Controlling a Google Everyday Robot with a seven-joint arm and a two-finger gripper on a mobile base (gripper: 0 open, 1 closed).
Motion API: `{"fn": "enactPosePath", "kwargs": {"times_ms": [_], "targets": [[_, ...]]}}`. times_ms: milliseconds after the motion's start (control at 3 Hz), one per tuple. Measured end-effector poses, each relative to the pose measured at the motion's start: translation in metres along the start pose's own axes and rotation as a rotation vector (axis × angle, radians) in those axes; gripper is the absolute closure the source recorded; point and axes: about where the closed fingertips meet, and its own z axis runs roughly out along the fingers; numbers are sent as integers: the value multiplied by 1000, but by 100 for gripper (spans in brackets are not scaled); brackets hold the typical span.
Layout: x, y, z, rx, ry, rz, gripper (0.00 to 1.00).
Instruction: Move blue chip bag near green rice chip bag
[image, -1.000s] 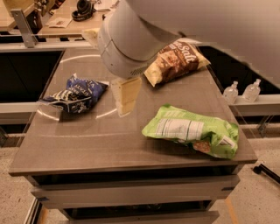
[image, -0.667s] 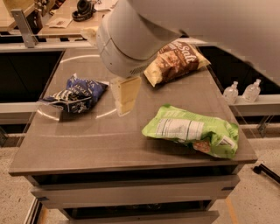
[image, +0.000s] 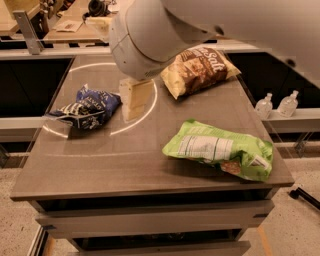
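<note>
Setting: appeared to be a robotics lab or office test area. Evidence noted: a grey-brown work table (image: 150, 170) marked with white arc lines, with drawer-like fronts beneath; a speckled hard floor (image: 15, 227); clear pump bottles (image: 263, 105) on a side ledge; a cluttered wooden desk (image: 80, 32) behind. The gripper (image: 135, 100) hung over the table's far middle, just beside the blue chip bag (image: 85, 107).

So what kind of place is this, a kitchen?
Probably a lab or office test area, not a kitchen: snack bags laid out on a plain table, small bottles on a side ledge, cluttered worktables behind. The robot's hand hangs over the table beside the blue chip bag.
</note>
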Motion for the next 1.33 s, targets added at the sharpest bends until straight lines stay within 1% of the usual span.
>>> {"fn": "enactPosePath", "kwargs": {"times_ms": [333, 667, 1000, 1333], "targets": [[2, -10, 20, -8, -73, 2, 0], [8, -9, 43, -60, -144, 34, 0], [14, -7, 65, -125, -171, 65, 0], [14, -6, 89, -167, -206, 90, 0]]}}
